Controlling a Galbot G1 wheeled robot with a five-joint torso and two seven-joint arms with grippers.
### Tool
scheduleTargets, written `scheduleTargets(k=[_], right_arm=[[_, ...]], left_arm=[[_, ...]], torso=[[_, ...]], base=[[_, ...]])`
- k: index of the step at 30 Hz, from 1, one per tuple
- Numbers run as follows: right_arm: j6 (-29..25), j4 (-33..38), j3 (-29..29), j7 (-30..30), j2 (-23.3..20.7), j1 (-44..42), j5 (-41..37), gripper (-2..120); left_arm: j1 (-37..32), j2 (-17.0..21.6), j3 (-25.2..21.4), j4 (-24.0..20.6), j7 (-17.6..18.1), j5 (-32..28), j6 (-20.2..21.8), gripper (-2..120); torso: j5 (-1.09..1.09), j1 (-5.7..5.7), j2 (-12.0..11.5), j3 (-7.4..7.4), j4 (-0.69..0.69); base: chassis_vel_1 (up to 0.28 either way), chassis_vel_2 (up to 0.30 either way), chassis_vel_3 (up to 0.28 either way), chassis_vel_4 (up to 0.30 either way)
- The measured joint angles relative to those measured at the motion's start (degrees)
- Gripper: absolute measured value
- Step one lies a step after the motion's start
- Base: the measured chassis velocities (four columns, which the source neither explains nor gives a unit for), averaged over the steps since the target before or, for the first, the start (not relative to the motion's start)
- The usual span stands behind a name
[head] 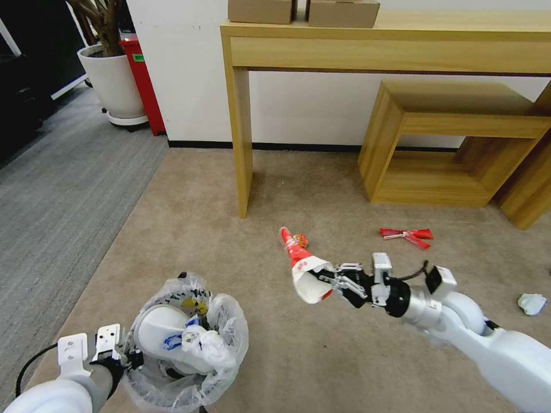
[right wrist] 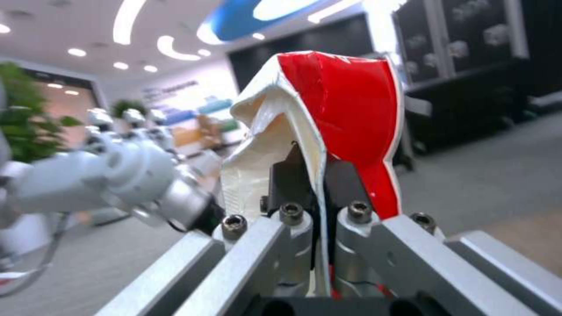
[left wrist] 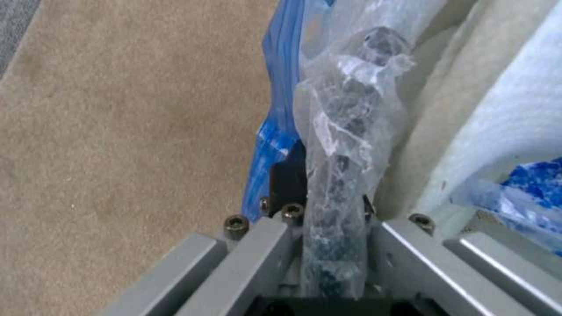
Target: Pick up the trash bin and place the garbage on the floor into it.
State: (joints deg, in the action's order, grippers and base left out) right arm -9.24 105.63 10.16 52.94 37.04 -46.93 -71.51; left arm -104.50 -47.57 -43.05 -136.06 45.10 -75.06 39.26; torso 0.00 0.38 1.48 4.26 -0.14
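Two grippers are at work over the beige-tan short-pile carpet floor (head: 241, 241). The left gripper (head: 123, 350), low near the carpet's left edge where it meets the grey striped carpet (head: 57, 189), has its jaws closed on the rim of the small round dark-framed trash bin (head: 189, 344) lined with a crinkly translucent whitish plastic bag; the left wrist view shows the bagged rim (left wrist: 345, 145) pinched between the fingers. Inside the bin lie a white slipper (head: 166, 330) and crumpled white and blue litter.

The right gripper (head: 336, 281) is stretched out above the middle of the carpet, right of the bin and apart from it. Its jaws are clamped on a red-and-white cone-shaped paper wrapper (head: 301, 267), which sticks out from the fingers with its narrow red end pointing away toward the pale wooden counter (head: 367, 46); in the right wrist view the wrapper's folded edge (right wrist: 340, 114) sits between the two dark fingertips.

On the carpet, a flat red wrapper (head: 407, 235) lies toward the right, in front of the low open wooden shelf unit (head: 453, 143). A crumpled piece of white paper (head: 532, 303) lies near the right edge of the head view, beside the right arm. A white planter (head: 112, 83) and a red bin (head: 143, 80) stand at the far left by the wall.
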Motion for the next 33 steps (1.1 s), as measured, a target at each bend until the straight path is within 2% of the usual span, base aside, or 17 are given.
scheduleTargets(k=[3,4,6,7,11,19,33], right_arm=[[0.4,-1.0,7.0,0.0,3.6,8.1,-1.6,0],[0.4,-1.0,7.0,0.0,3.6,8.1,-1.6,0],[0.8,-2.5,12.2,-0.5,6.7,12.9,-2.1,0],[0.8,-2.5,12.2,-0.5,6.7,12.9,-2.1,0],[1.0,-5.3,20.4,-1.9,10.7,17.7,-2.9,0],[0.6,-9.9,28.2,-3.4,15.3,18.4,-1.3,0],[0.5,-13.3,35.1,-4.6,19.3,20.5,-0.6,0]], left_arm=[[0.4,0.9,-0.3,0.2,0.0,-0.7,-0.3,0],[0.4,0.9,-0.3,0.2,0.0,-0.7,-0.3,0],[0.6,1.7,-0.7,0.3,0.2,-1.5,-0.5,0],[0.6,1.7,-0.7,0.3,0.2,-1.5,-0.5,0],[1.0,2.6,-1.2,0.7,0.4,-2.2,-0.9,0],[1.4,2.5,-1.3,1.4,0.4,-2.3,-1.1,0],[1.8,2.4,-1.0,2.0,0.5,-2.3,-1.2,0]], torso=[[-0.02,0.0,0.0,0.0,0.02],[-0.02,0.0,0.0,0.0,0.02],[-0.01,0.0,0.0,0.0,0.02],[-0.01,0.0,0.0,0.0,0.02],[0.0,0.0,0.0,0.0,0.01],[-0.01,0.0,0.0,0.0,0.01],[-0.01,0.0,0.0,0.0,0.01]], base=[[0.0,0.0,0.0,0.0],[0.0,0.0,0.0,0.0],[0.0,0.0,0.0,0.0],[0.0,0.0,0.0,0.0],[0.0,0.0,0.0,0.0],[0.0,0.0,0.0,0.0],[0.0,0.0,0.0,0.0]])
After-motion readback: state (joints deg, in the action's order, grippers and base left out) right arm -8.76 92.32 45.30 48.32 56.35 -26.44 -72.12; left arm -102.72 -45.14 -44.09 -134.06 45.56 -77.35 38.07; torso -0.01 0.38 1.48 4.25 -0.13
